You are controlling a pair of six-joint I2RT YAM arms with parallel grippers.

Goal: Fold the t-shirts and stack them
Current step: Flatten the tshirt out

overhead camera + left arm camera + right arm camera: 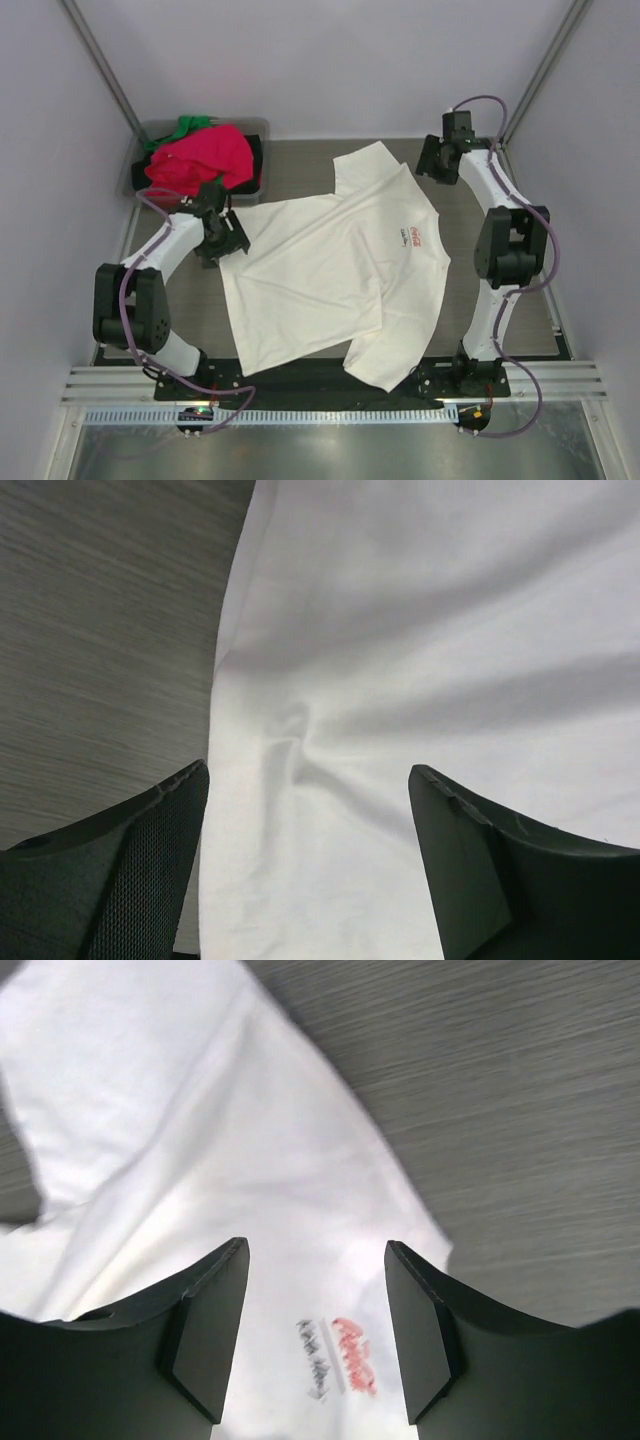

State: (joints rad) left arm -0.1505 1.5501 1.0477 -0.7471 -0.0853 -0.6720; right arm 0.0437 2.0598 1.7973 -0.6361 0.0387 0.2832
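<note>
The grey wood-grain table (300, 165) has one big cream-white cotton t-shirt (330, 270) spread flat mid-table, soft creases, with a tiny red chest print (355, 1355). One grey plastic bin (262, 130) at the far left holds three crumpled tees: a bright pink-red one (205, 158), a green one (190, 125) and a black one. The left gripper (310, 780) gapes wide over the white shirt's edge, gripping nothing. The right gripper (315, 1250) is parted too, empty.

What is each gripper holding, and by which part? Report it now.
Nothing is held. The left gripper is open above one edge of the white t-shirt, and the right gripper is open above it near the red print.
</note>
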